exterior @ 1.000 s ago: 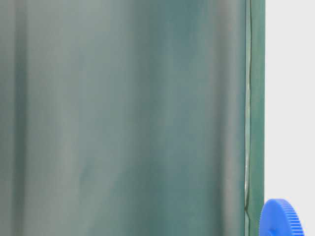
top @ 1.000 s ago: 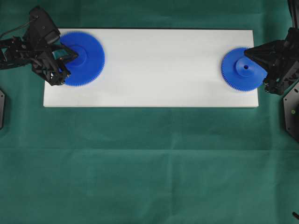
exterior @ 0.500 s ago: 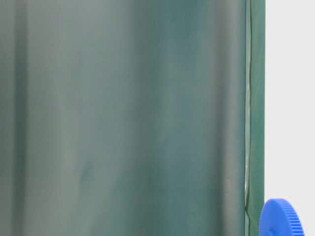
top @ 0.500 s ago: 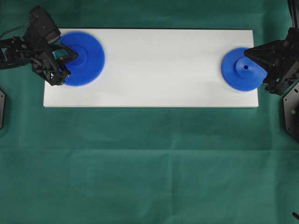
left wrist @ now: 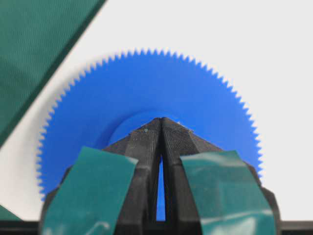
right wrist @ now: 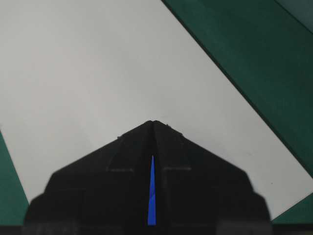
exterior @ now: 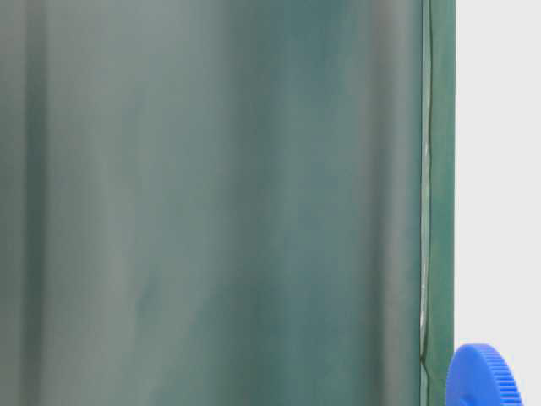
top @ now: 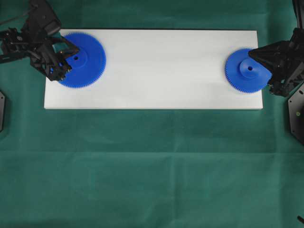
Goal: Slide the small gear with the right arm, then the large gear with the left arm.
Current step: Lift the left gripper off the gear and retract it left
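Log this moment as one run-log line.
left gripper: shut, tip rising above large gear hub | right gripper: shut, at small gear

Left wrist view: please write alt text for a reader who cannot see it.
The left end effector, closed to a point and wrapped with teal tape, is rising above the raised hub of the large gear. The blue gear lies flat on a white board, with green cloth at one corner.

Lab bench, green cloth (top: 152, 166), white board (top: 161, 71)
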